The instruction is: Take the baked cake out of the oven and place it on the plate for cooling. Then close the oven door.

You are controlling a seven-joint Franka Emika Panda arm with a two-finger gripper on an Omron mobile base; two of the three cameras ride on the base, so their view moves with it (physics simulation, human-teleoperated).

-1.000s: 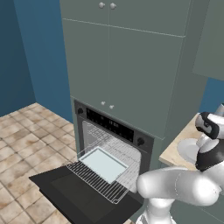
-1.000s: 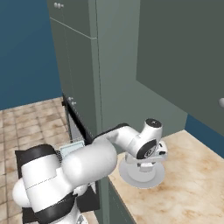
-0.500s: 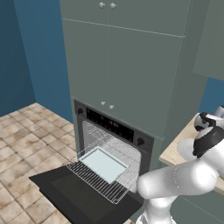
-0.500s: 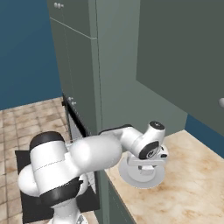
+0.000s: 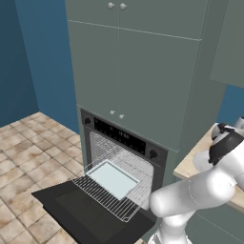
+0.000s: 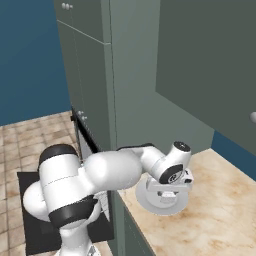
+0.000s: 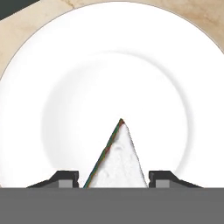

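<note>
Arm has swung further right over the surface [image 6: 220, 210], gripper [image 7: 114, 179] spread beside the cake [image 7: 119, 159] on the plate [image 7: 52, 78], oven door [image 5: 90, 217] open, tray [image 5: 112, 178] on rack.

the white arm is stretched from its base out over the table, its dark-jointed wrist bent so that the tool [image 6: 166, 194] is pointed straight down above the plate [image 6: 150, 201]. in the hand view the tool [image 7: 113, 180] is seen with its two tips spread, the baked cake [image 7: 118, 162] between them; contact cannot be judged.
</note>
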